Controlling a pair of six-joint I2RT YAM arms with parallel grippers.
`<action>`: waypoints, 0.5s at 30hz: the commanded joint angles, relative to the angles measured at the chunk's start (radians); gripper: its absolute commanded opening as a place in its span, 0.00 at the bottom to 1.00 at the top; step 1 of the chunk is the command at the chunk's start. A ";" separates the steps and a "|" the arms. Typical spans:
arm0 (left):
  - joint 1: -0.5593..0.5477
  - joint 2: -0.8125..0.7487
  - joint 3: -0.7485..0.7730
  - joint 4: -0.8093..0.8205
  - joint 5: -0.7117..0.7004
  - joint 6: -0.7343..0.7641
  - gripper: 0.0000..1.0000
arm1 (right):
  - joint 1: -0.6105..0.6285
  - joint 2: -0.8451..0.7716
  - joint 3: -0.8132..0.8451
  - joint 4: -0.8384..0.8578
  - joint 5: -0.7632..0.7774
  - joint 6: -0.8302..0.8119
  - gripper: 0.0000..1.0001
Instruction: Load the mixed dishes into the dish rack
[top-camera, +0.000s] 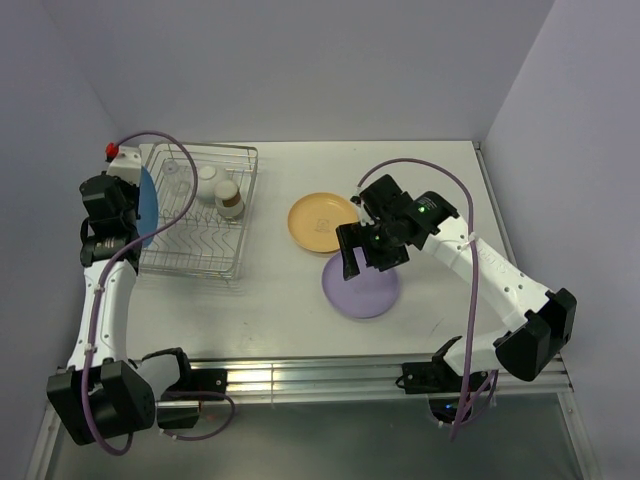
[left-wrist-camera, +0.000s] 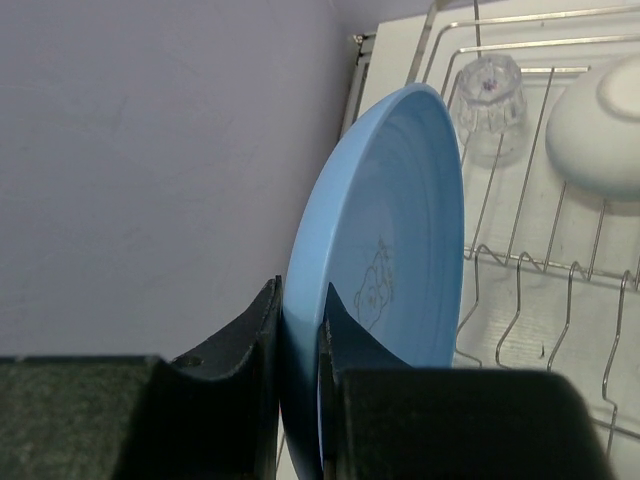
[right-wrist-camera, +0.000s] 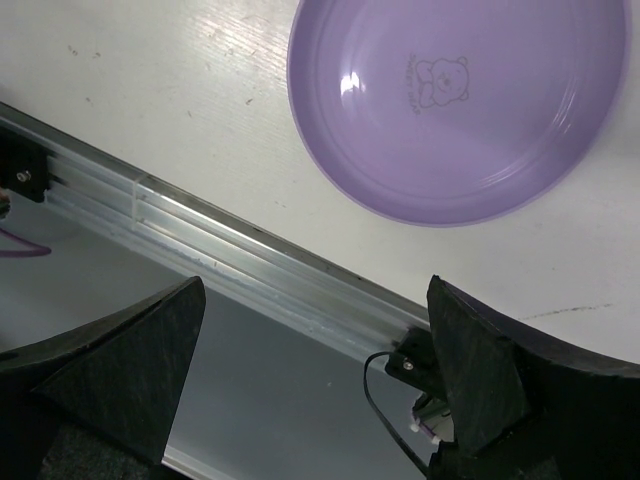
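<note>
Lying flat, purple plate shows a bear print, lettering unreadable.

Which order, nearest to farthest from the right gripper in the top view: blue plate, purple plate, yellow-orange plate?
1. purple plate, overlapped by the right gripper
2. yellow-orange plate, just left
3. blue plate, far left at the dish rack

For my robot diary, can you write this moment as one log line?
left gripper: shut on blue plate, at dish rack | right gripper: open, by purple plate
</note>
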 joint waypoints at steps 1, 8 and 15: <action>0.006 -0.002 -0.013 0.060 0.016 0.029 0.00 | -0.010 -0.030 -0.006 0.030 -0.003 -0.021 1.00; 0.004 0.014 -0.050 0.075 0.042 0.035 0.00 | -0.014 -0.027 -0.009 0.031 -0.011 -0.018 1.00; 0.003 0.035 -0.087 0.112 0.017 0.020 0.00 | -0.027 -0.036 -0.026 0.048 -0.031 -0.003 1.00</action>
